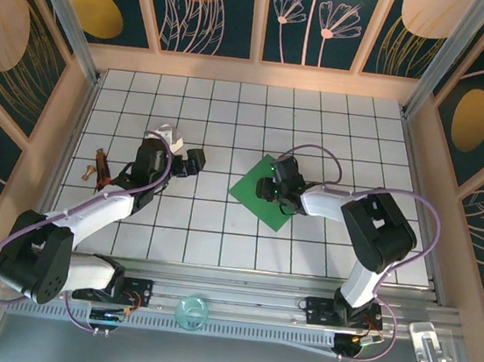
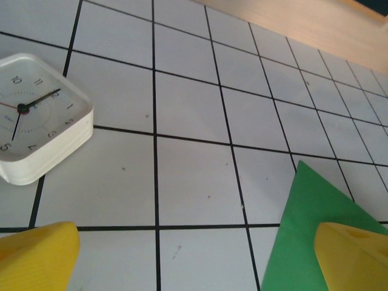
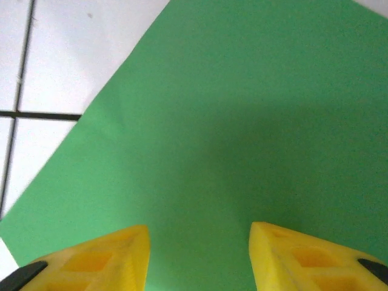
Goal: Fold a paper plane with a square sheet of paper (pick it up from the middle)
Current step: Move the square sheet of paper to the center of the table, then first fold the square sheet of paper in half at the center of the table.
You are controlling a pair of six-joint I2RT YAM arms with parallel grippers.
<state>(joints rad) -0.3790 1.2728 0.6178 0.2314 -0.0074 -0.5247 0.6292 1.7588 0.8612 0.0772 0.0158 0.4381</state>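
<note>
Paper like this will be feather-light, limp and slick on tile, I judge. The square sheet of plain bright-green paper [image 1: 250,191] lies flat on the white tiled bench [image 1: 233,109], to the right of the small white square clock [image 1: 166,134] and well apart from it, turned corner-on like a diamond. It will not break, but it will crease wherever I pinch it and slide if I push it. An edge lying flush gives me nothing to get under, so I would take it at the middle, pressing down and drawing the jaws together to raise a ridge.

The right jaws stand over that middle, partly apart. Their yellow fingertips [image 3: 115,254] sit either side of bare green, with nothing caught between them that I can see. The left jaws are spread wide and empty, between the clock and the sheet.

From above I get the whole layout and the sheet's outline, though the right arm covers its centre. The right wrist view gives that centre close: smooth, no crease. The left wrist view gives the clock's face and one corner of the sheet, flat on the tile.
</note>
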